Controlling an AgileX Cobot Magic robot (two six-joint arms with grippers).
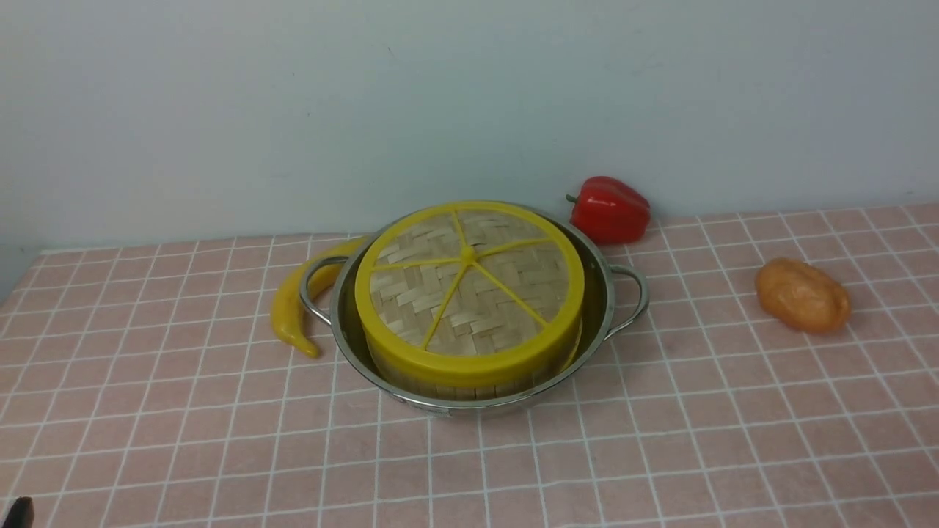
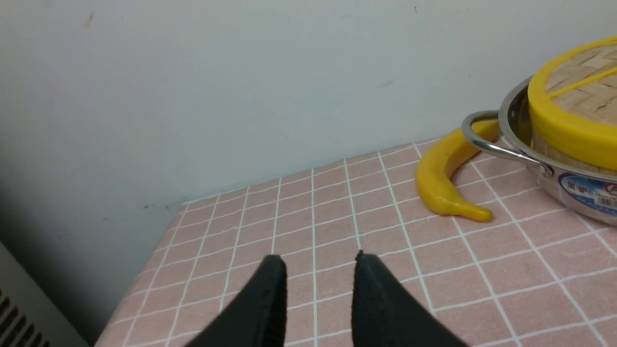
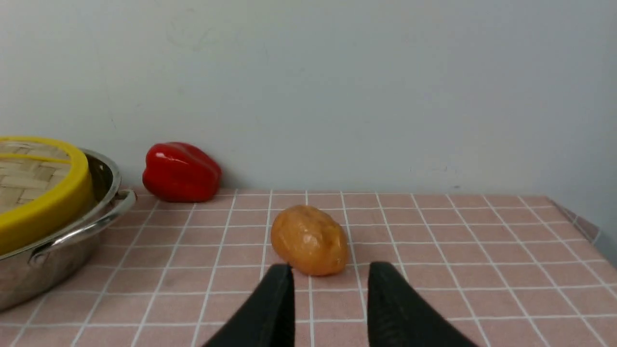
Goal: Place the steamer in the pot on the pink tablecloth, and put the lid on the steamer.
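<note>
The shiny pot point(image 1: 609, 308) stands mid-table on the pink tablecloth point(image 1: 660, 440). Inside it sits the bamboo steamer point(image 1: 455, 385), and the woven lid point(image 1: 469, 282) with its yellow rim and spokes lies on top of the steamer. The left wrist view shows the pot point(image 2: 569, 190) and lid point(image 2: 569, 125) off to one side, with my left gripper point(image 2: 318, 262) open over bare cloth and holding nothing. My right gripper point(image 3: 330, 272) is open too, empty, with the pot point(image 3: 58, 250) and lid point(image 3: 48, 207) well away from it. In the front view only a dark tip point(image 1: 20, 511) shows at the bottom left corner.
A yellow banana point(image 1: 290, 312) lies against the pot's left handle. A red bell pepper point(image 1: 609, 209) rests by the wall behind the pot. An orange-brown potato point(image 1: 803, 295) lies to the right, just beyond my right fingertips point(image 3: 284, 274). The table's left edge point(image 2: 159, 241) runs near my left gripper.
</note>
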